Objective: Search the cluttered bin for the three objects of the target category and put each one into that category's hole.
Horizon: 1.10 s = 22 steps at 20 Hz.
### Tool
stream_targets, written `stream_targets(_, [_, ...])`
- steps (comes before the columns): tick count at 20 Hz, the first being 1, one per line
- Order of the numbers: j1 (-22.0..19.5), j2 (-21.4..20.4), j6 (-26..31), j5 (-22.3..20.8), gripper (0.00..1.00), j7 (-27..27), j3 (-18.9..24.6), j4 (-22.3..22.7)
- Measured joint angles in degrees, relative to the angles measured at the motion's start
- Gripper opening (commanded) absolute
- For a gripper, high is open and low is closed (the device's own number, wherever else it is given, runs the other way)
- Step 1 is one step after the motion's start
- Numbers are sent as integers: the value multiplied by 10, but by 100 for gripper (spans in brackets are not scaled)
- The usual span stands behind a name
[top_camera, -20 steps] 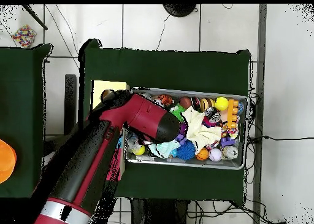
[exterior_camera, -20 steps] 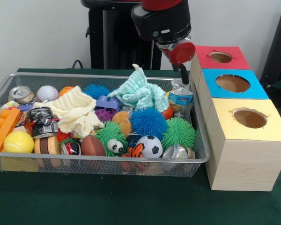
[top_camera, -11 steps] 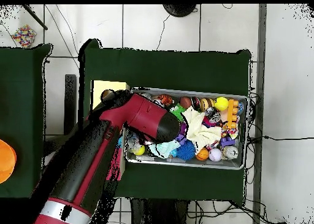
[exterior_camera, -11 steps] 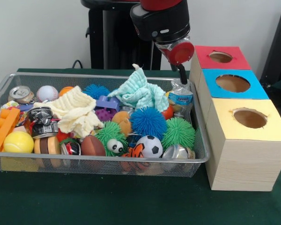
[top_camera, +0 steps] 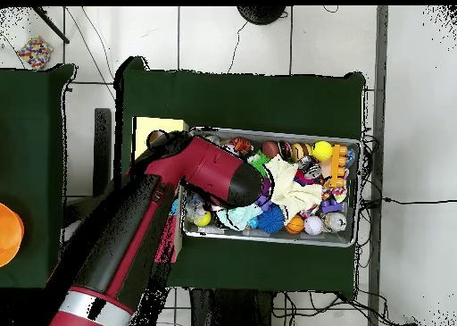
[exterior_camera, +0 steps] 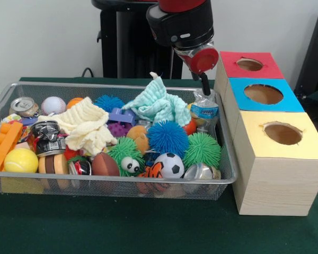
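The gripper (exterior_camera: 205, 84) hangs just above the crushed water bottle (exterior_camera: 204, 109) at the wire bin's (exterior_camera: 116, 182) end beside the boxes, apparently lined up to take it; only one dark finger shows, so whether the fingers are spread or pressed together I cannot tell; nothing visibly hangs from it. The bottle stands nearly upright against the bin wall, its blue label too small to read. Which category is the target cannot be told from the frames; the holes wait in the red box (exterior_camera: 249, 64), blue box (exterior_camera: 263, 94) and yellow box (exterior_camera: 282, 133), lined up on the green tabletop (exterior_camera: 148, 227) touching the bin, probably to keep carries short. A soda can (exterior_camera: 24, 106) lies at the opposite end; its printing is unreadable.
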Motion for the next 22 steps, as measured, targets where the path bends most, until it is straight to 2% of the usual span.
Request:
stream_targets(11, [-1, 1, 51, 0, 100, 0, 0, 0])
stream_targets(22, [-3, 1, 57, 1, 100, 0, 0, 0])
